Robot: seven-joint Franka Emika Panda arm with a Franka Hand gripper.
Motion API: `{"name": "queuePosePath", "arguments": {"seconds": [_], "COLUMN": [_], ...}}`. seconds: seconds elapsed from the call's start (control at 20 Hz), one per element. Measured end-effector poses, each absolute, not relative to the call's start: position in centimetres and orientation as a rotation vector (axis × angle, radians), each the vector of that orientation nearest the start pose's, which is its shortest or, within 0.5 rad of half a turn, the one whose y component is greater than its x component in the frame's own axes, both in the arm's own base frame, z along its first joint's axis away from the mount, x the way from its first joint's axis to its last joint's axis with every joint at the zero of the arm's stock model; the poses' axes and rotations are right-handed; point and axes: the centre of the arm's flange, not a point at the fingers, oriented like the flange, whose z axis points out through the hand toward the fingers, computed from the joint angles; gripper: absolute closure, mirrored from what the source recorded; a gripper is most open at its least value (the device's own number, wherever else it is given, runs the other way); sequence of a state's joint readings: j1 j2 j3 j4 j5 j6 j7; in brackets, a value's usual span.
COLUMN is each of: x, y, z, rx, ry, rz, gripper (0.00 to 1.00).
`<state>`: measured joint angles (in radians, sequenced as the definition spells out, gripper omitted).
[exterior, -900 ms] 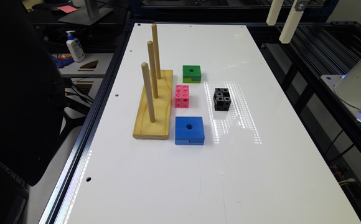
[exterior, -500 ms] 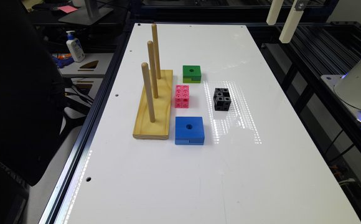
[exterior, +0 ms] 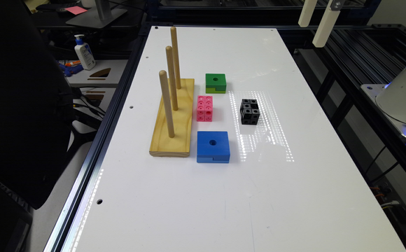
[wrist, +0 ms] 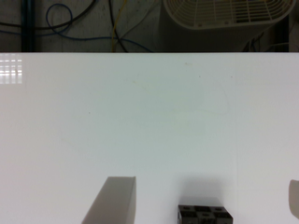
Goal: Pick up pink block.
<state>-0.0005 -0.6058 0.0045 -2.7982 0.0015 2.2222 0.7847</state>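
While fingers [wrist: 204, 200] spread, pink block [exterior: 204, 108] untouched

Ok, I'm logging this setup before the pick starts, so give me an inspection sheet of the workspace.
Surface: white table, glare patches beside the black cube cluster.
Job's things: pink block lies free between green block and blue block.
Clutter: wooden peg base with three upright pegs.
Grippers: gripper above table, fingers wide apart, holding nothing.
Cables: loose cables beyond table edge.
Surroundings: lotion bottle on side shelf; white fan.
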Motion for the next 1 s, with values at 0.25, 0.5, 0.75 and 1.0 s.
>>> {"name": "queuePosePath", "arguments": {"seconds": [0.25, 0.5, 0.75, 1.0], "x": [34.8, 36.9, 39.0, 40.2], "y": [0.1, 0.2, 0.2, 0.3], "z": [37.8, 37.7, 37.5, 37.4], "rx": [-2.885, -2.882, -2.887, -2.892], "ry": [1.189, 1.188, 1.188, 1.185], "rz": [-0.08, -0.09, -0.073, -0.063], "gripper": [0.0, 0.0, 0.0, 0.0]}}
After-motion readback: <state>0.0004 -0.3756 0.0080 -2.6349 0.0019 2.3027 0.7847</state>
